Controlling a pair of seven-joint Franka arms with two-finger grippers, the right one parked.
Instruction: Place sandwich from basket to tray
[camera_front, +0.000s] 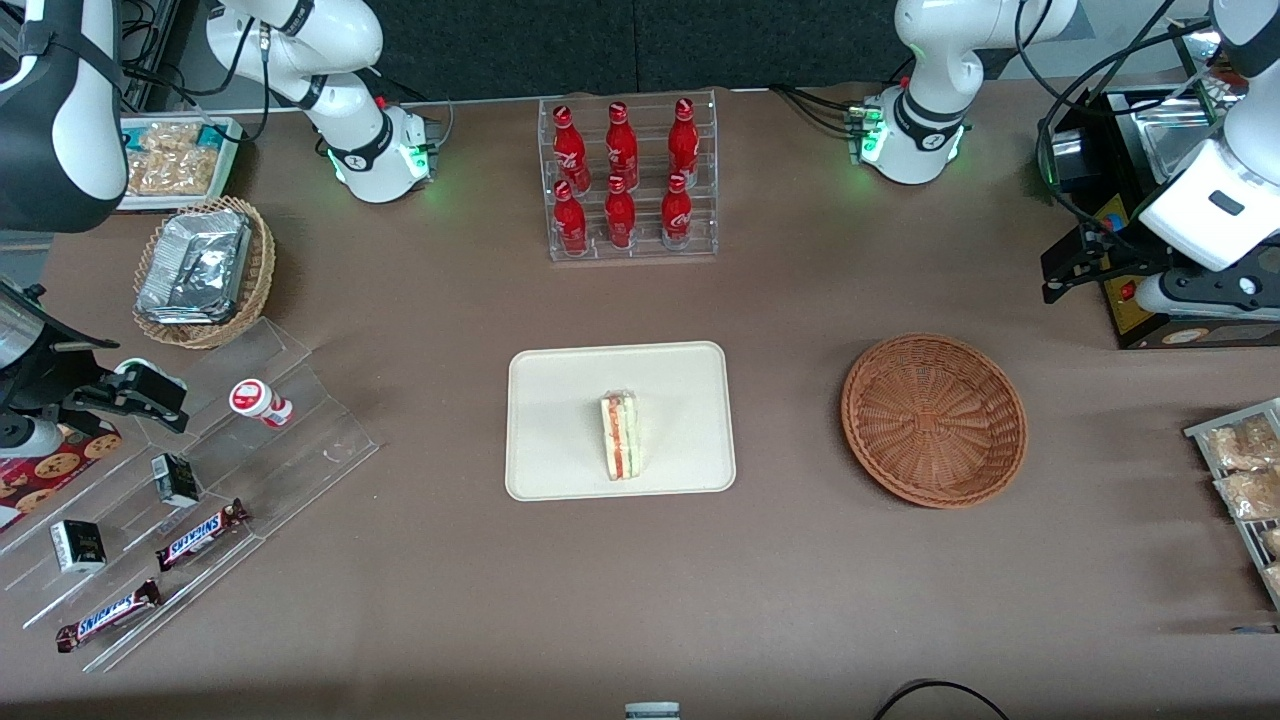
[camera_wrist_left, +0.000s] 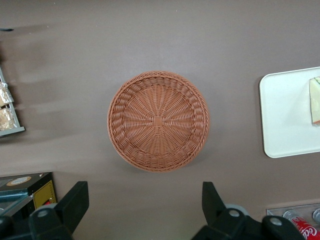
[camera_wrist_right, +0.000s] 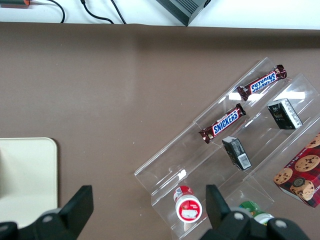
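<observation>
The sandwich (camera_front: 622, 436), a pale wedge with red and green stripes, lies on the cream tray (camera_front: 560, 400) at mid-table. The round reddish-brown basket (camera_front: 935, 420) sits beside the tray toward the working arm's end, with nothing in it. My left gripper (camera_front: 1065, 275) hangs high above the table, farther from the front camera than the basket and near the working arm's end. The left wrist view looks straight down on the basket (camera_wrist_left: 158, 121), with the tray (camera_wrist_left: 285, 115) and sandwich (camera_wrist_left: 315, 102) at its border. The gripper (camera_wrist_left: 145, 200) is open with nothing between its fingers.
A clear rack of red bottles (camera_front: 630, 180) stands farther from the front camera than the tray. A tan basket of foil packets (camera_front: 205, 270) and stepped acrylic racks with candy bars (camera_front: 200, 480) lie toward the parked arm's end. A black appliance (camera_front: 1150, 200) and snack bags (camera_front: 1240, 470) sit at the working arm's end.
</observation>
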